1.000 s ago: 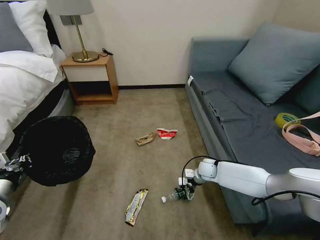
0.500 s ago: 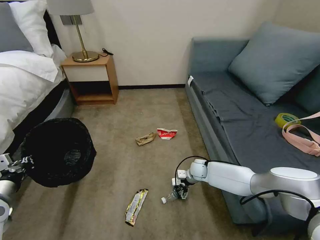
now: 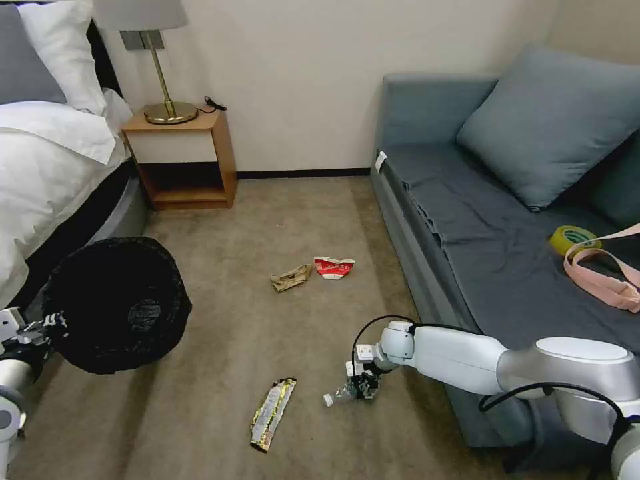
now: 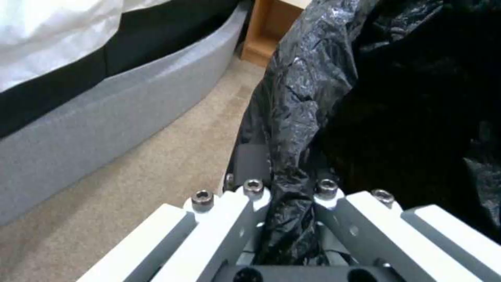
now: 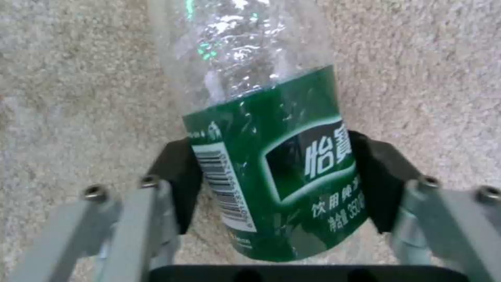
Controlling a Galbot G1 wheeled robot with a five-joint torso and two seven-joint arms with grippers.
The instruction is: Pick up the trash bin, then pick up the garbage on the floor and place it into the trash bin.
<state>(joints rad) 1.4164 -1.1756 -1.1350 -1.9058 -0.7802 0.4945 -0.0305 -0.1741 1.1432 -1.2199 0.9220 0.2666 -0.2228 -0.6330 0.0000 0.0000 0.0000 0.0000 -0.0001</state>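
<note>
Carpet (image 3: 267, 220) carries the litter: a gold wrapper (image 3: 272, 413) lies nearest the robot, with brown paper (image 3: 291, 277) and a red-and-white carton (image 3: 333, 267) just beside each other farther off, toward the nightstand (image 3: 183, 160). Low at the foot of the sofa (image 3: 467, 220), the right end effector (image 3: 362, 388) sits at the floor, its black pads (image 5: 177, 184) on both sides of the bottle (image 5: 271, 156) at its green label, but it is still closing and not yet holding the bottle, whose white cap points toward the wrapper. On the robot's left, beside the bed (image 3: 47, 160), the left end effector (image 4: 289, 219) is pinched narrow on the black bag folded over the bin's rim, holding the bin (image 3: 117, 303) with its mouth tilted toward the camera. Whether the bin touches the carpet cannot be told
</note>
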